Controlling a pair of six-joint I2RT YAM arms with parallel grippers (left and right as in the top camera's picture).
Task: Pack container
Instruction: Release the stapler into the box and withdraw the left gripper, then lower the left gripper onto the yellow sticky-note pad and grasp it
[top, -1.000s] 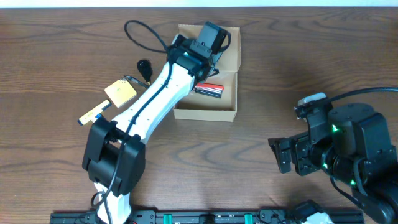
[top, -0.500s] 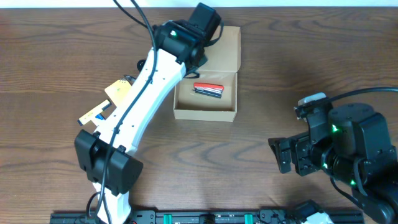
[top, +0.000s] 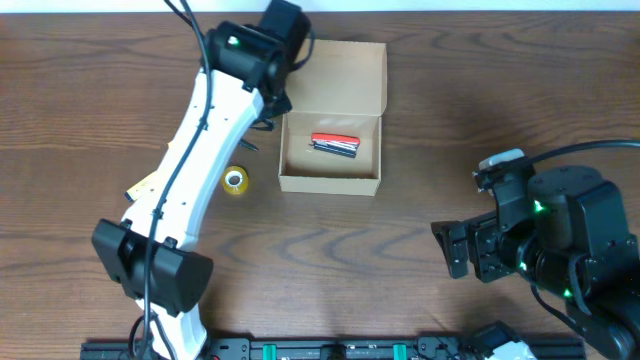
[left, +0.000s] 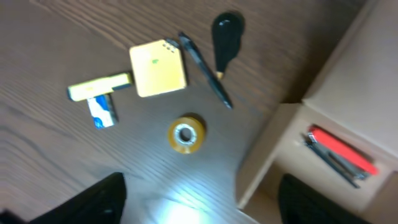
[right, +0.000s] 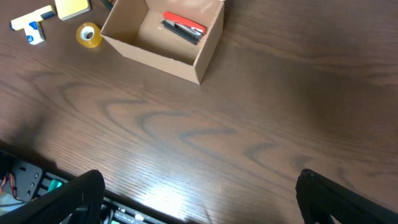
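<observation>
On the brown wooden surface (top: 450, 100), the open tan cardboard box (top: 330, 183) holds a red-and-black tool (top: 335, 144). The left end effector (left: 200, 190) hovers by the box's far-left corner and the right end effector (right: 199, 183) sits well right of the box, both spread and empty.

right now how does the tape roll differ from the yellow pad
The tape roll is a round ring with a hole; the pad is a flat square. The tape roll is darker amber, the pad paler yellow. The tape roll lies alone; the pad lies close beside a pen. Both rest on the table, outside the box.
</observation>
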